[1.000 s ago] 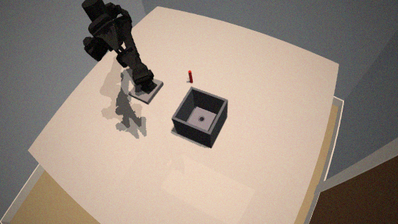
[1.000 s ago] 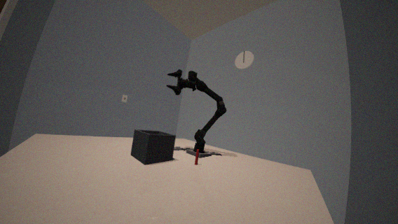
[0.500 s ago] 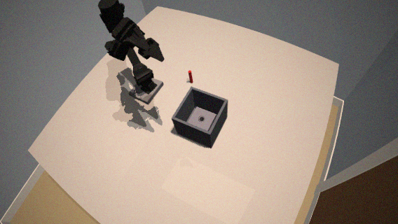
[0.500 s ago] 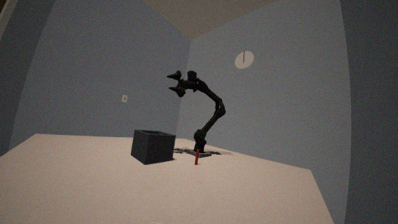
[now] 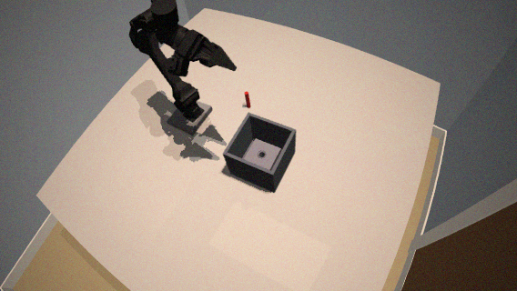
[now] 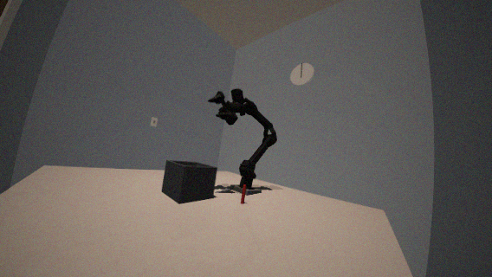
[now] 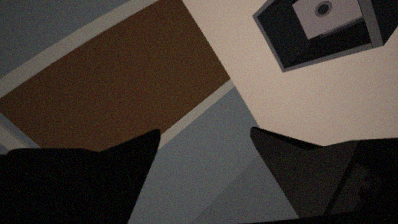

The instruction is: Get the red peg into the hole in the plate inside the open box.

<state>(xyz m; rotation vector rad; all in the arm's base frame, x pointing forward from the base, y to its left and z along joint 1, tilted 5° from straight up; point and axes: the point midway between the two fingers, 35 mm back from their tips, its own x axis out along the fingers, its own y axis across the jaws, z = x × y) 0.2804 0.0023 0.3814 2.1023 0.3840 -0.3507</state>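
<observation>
Pale tabletop (image 5: 355,136) (image 6: 130,234) (image 7: 300,105), open box (image 5: 284,165) (image 6: 190,183) (image 7: 332,56), holed plate (image 5: 255,156) (image 7: 307,22) inside

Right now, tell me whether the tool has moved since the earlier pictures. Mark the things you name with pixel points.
Yes: in the top view, the tool (image 5: 230,68) (image 6: 214,108) (image 7: 206,132) has swung rightward, bringing its visible tip closer to the red peg (image 5: 248,100) (image 6: 243,194).
</observation>
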